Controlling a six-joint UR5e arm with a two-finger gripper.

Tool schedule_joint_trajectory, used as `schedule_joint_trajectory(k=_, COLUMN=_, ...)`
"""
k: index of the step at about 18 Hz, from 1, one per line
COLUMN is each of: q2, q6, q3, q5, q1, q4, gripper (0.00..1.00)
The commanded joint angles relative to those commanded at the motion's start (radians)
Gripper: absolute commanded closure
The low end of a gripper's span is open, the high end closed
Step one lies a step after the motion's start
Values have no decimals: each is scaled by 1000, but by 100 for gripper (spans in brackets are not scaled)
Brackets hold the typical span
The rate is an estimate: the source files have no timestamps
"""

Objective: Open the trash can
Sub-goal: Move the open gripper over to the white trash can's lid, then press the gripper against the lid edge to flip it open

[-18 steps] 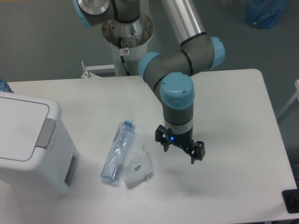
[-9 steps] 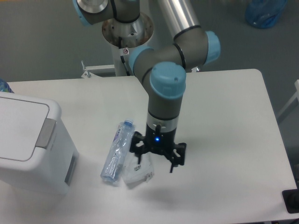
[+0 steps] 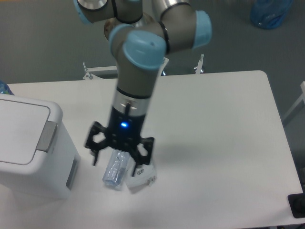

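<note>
End effector (image 3: 119, 155) spread wide, gripping nothing, hanging over the bottle (image 3: 116, 168) at mid-counter (image 3: 224, 119). Bin (image 3: 33, 148) at the far left edge, lid down, grey tab (image 3: 46, 135) on its near rim, untouched.

Risks: clipping the bottle or the crumpled wrapper (image 3: 141, 177) on a low pass and sweeping them along; landing off the tab and pressing the lid panel, so no release; shoving the light bin sideways rather than down.

Count: 1 bin, 1 tab, 1 bottle, 1 wrapper, 1 arm.
</note>
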Motion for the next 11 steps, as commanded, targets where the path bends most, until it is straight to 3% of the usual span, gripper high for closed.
schedule_joint_trajectory(k=3, q2=11, q6=-2, q3=-17, q5=0, q1=-43, q4=-2, gripper=0)
schedule_joint_trajectory(k=11, q2=41, q6=-54, q3=-40, q5=0, q1=-54, q4=0, gripper=0)
